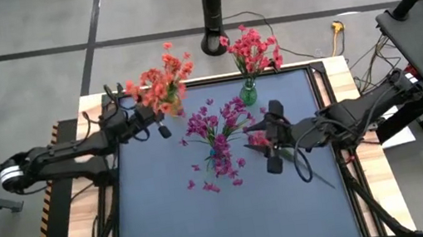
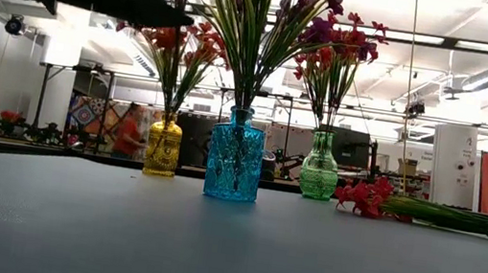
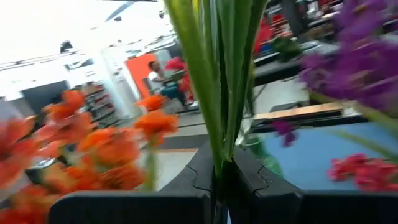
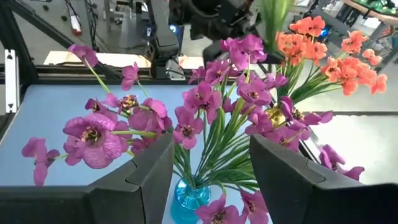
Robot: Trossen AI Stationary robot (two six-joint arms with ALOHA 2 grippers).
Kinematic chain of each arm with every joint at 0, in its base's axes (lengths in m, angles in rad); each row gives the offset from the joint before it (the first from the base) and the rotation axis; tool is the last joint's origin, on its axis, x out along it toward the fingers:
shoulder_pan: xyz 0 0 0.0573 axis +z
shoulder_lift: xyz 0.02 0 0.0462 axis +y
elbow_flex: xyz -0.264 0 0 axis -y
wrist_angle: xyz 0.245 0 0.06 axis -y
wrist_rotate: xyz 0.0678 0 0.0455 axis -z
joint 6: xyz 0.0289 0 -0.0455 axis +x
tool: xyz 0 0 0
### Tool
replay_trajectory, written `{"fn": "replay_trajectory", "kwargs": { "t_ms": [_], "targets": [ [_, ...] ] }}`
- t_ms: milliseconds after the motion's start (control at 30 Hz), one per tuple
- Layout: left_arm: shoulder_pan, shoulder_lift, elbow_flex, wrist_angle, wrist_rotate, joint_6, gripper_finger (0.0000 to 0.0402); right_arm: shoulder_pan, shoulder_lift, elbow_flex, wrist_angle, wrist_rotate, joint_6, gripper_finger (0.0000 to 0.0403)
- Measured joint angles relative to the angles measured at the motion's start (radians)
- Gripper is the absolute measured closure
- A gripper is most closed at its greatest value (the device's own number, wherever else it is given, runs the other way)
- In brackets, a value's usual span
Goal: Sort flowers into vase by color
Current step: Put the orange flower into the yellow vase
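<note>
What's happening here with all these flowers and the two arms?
A two-armed robot is sorting artificial flowers into coloured glass vases. The left gripper is shut on the green stems of an orange sprig above the yellow vase. The right gripper is open, facing the purple flowers in the blue vase. Red flowers fill the green vase, and one red sprig lies on the table.

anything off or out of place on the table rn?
One red-pink sprig lies flat on the mat right of the green vase, not in any vase. The right claw hangs open above it. The left claw is shut on green stems beside the orange bunch. All three vases stand upright.
</note>
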Motion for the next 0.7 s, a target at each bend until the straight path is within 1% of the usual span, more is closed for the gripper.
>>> {"fn": "replay_trajectory", "kwargs": {
  "t_ms": [133, 300, 700],
  "targets": [
    [0.067, 0.040, 0.005, 0.013, 0.074, -0.005, 0.0401, -0.002, 0.007, 0.000, 0.001, 0.006, -0.013, 0.0199],
    [0.106, 0.097, 0.020, 0.014, 0.077, 0.015, 0.0401, -0.009, 0.008, 0.000, 0.003, 0.006, -0.023, 0.0199],
    [0.132, 0.176, 0.069, 0.022, 0.077, 0.077, 0.0401, -0.011, 0.008, -0.004, 0.003, 0.007, -0.019, 0.0199]
  ]
}}
